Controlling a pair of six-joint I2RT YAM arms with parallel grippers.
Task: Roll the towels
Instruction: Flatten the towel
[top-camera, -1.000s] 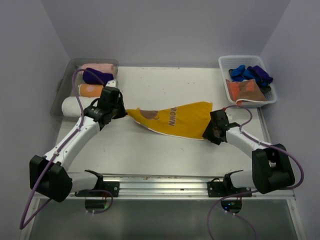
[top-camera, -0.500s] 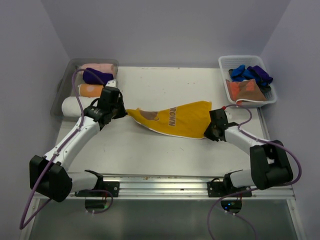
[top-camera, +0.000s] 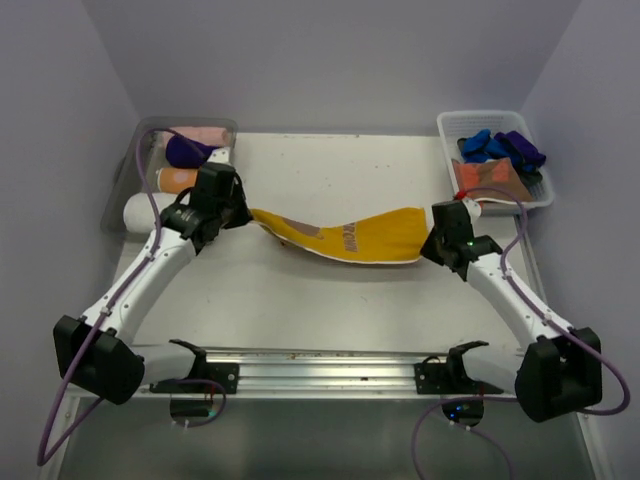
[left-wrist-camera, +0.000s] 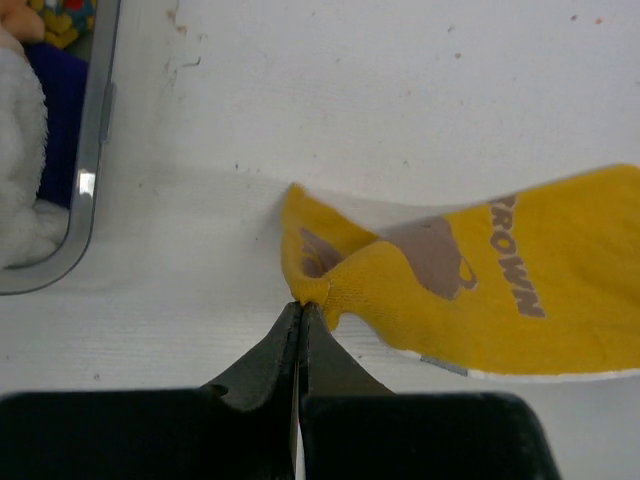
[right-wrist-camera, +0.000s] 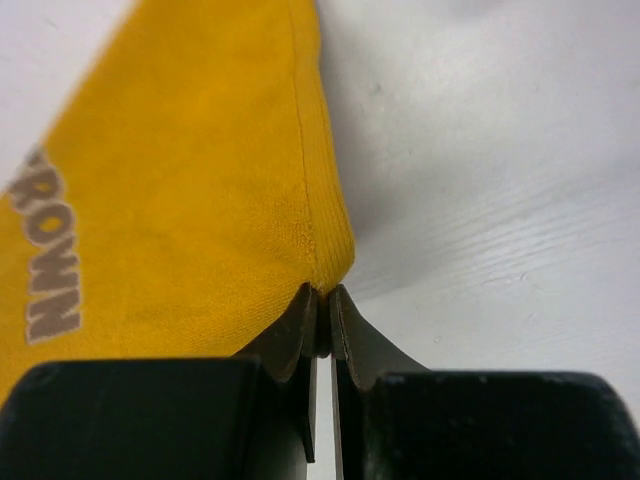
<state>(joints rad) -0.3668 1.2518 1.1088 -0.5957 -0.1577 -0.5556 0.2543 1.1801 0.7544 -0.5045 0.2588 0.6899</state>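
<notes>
Sideways, yellow towel (top-camera: 360, 238) stretches from left fingers (left-wrist-camera: 268, 362) to right fingers (right-wrist-camera: 285, 340).

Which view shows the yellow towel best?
Top external: the whole yellow towel spans from left end effector to right end effector. Left wrist shows one pinched corner and lettering; right wrist the opposite corner and lettering too.

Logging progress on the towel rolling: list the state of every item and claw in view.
Yellow towel: unrolled, stretched between both claws.
Left claw: shut on the towel's corner.
Right claw: shut on its opposite end.
Tray towels: rolled.
Basket towels: unrolled, heaped.
</notes>
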